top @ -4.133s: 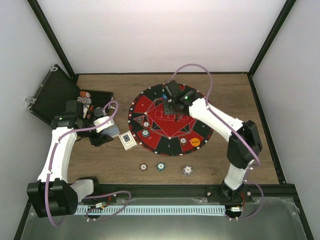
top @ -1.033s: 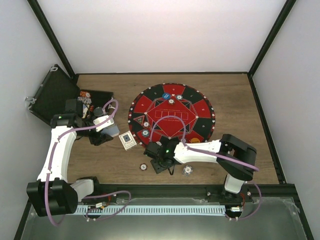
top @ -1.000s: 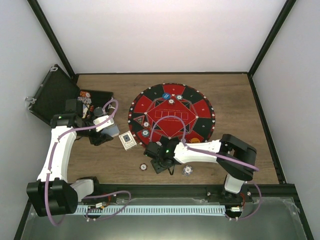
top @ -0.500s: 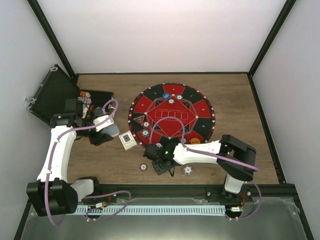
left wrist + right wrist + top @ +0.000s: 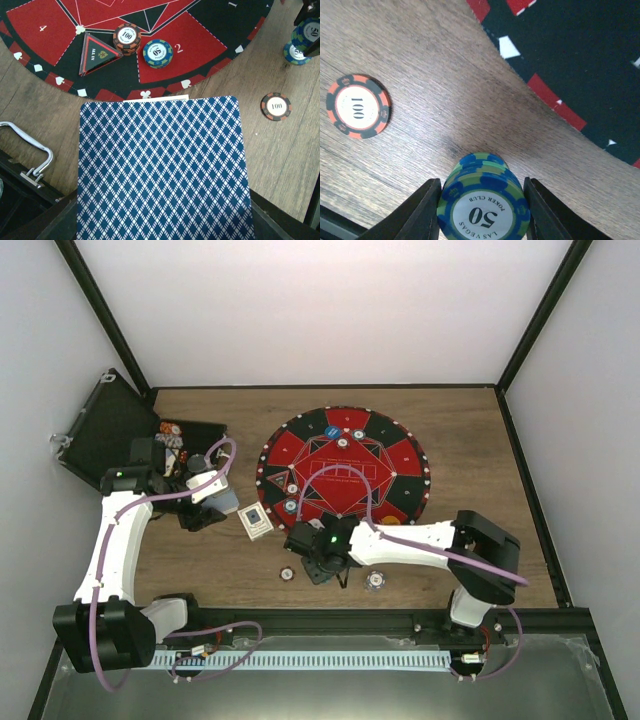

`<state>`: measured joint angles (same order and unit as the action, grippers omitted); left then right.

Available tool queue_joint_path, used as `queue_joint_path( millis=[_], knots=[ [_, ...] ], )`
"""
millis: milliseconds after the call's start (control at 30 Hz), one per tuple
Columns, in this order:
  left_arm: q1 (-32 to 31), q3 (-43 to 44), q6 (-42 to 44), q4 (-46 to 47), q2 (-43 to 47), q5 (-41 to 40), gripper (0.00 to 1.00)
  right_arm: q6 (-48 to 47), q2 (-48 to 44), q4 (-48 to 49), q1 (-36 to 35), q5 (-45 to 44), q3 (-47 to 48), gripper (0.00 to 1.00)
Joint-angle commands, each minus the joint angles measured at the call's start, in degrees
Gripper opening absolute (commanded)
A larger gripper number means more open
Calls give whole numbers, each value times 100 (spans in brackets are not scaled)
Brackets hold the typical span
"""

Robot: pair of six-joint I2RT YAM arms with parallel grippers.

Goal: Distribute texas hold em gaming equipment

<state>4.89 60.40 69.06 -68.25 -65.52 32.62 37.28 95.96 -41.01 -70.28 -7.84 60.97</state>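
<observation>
Round mat (image 5: 345, 475) at table (image 5: 480, 440) centre; hinged case (image 5: 110, 430) far left. Between them, the left gripper (image 5: 218, 502) holds a deck of cards, and a loose deck (image 5: 257, 521) lies just beside the mat's left rim. Before the near rim, left to right: 100 chip (image 5: 287, 573), 50-chip stack (image 5: 483, 202) between the right gripper's (image 5: 320, 565) fingers, pale chip (image 5: 375, 580) stack.

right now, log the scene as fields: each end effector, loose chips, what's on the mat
left end effector: shut on blue diamond-back card deck, over the wood beside the mat
right end effector: shut on blue-green 50 chips, just off the mat's edge
loose on wood: 100 chip, pale chip stack
on mat: 100 chip stack, blue-green chip, ALL IN marker
case: open, far left
</observation>
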Motion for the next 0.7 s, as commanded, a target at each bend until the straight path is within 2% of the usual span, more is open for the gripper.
queue_joint_path(
  millis=[0,133,300,433,667],
  knots=[
    [30,137,129,-29,13,253,11,-40,-269,-380,145,-338,354,34],
    [30,116,161,-47,30,227,11,-218,-555,-542,810,-475,346,34],
    [30,112,178,-82,47,233,11,-747,-997,-305,2237,-468,174,34],
    [25,111,173,-68,82,249,11,-1138,-945,-106,3113,-466,164,34],
    [30,120,186,-65,57,250,11,-1412,-394,378,3790,-251,169,34]
  ],
)
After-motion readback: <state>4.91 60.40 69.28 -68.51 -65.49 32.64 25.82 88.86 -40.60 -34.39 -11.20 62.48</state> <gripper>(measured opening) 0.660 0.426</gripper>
